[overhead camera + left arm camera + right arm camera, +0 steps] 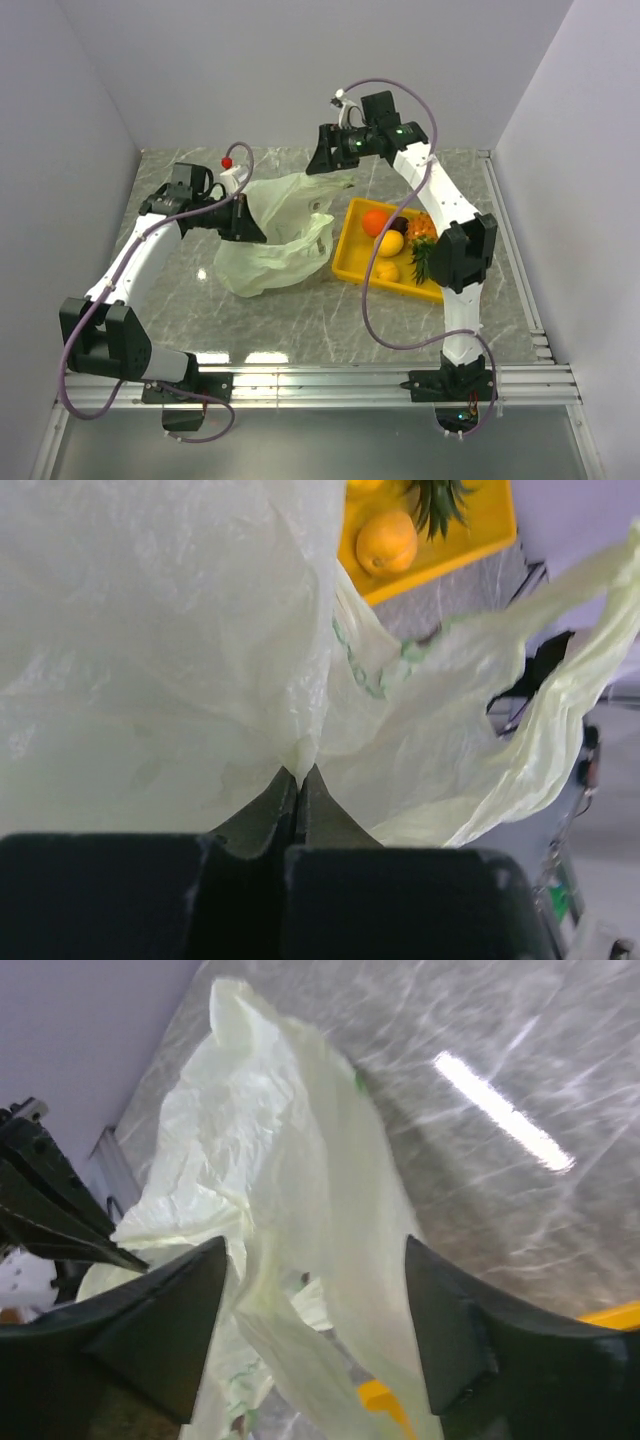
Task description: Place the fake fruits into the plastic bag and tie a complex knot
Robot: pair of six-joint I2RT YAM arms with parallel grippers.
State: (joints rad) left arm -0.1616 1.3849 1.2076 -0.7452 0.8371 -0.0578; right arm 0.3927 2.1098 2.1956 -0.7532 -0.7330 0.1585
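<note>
The pale-green plastic bag (280, 240) lies crumpled and partly lifted left of the yellow tray (352, 262). My left gripper (252, 228) is shut on the bag's left edge, which shows pinched at the jaw tips in the left wrist view (300, 775). My right gripper (322, 165) is open above the bag's far handle, and in the right wrist view (315, 1260) a strip of bag (290, 1160) hangs between its fingers. The fake fruits lie in the tray: an orange ball (375, 222), a lemon (390, 243), a dark plum (401, 226), a pineapple piece (420, 245) and a small yellow piece (387, 270). No green apple or knot shows.
The tray also shows in the left wrist view (480, 535) with a yellow fruit (387, 542) and pineapple leaves (437, 500). The grey walls stand close behind and at both sides. A metal rail (380, 378) runs along the near edge.
</note>
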